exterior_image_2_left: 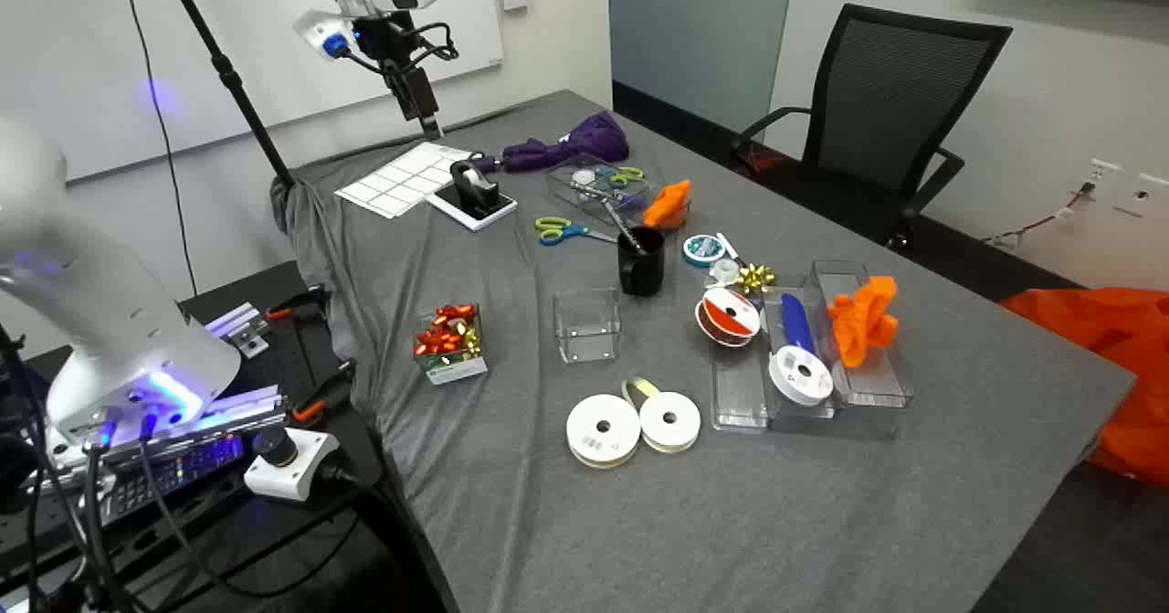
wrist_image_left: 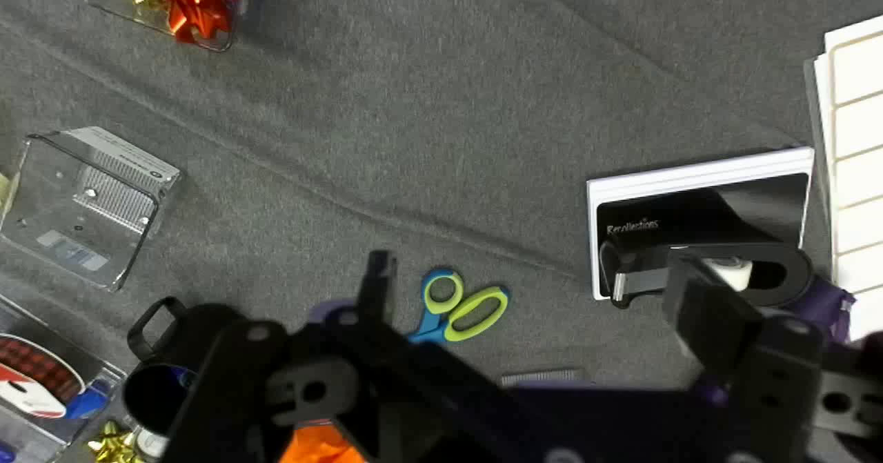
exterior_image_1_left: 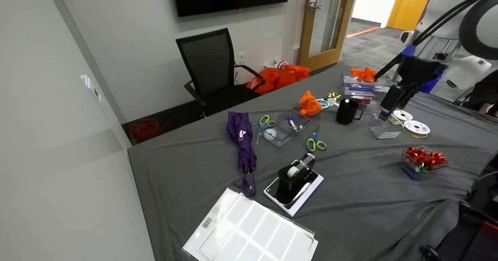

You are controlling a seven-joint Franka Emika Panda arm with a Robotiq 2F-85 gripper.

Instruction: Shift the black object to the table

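Observation:
The black object, a black tape dispenser (exterior_image_1_left: 287, 180), rests on a flat white-edged dark-faced slab (exterior_image_1_left: 309, 197). The slab lies on the grey cloth-covered table (exterior_image_1_left: 362, 206). The dispenser shows in an exterior view (exterior_image_2_left: 477, 195) and at the right in the wrist view (wrist_image_left: 793, 270), where a finger hides part of it. My gripper (wrist_image_left: 534, 277) is open and empty, fingers wide apart, above the table. Its right finger overlaps the dispenser in the wrist view. In both exterior views the gripper (exterior_image_1_left: 391, 101) (exterior_image_2_left: 429, 124) is well above the tabletop, apart from the dispenser.
White label sheets (exterior_image_1_left: 256, 233) and a purple umbrella (exterior_image_1_left: 242, 140) lie beside the slab. Scissors (wrist_image_left: 476, 311), a black mug (exterior_image_2_left: 641, 270), a clear bin (exterior_image_2_left: 587, 321) and a box of red bows (exterior_image_2_left: 447, 343) stand nearby. Ribbon spools (exterior_image_2_left: 603, 430) lie farther off.

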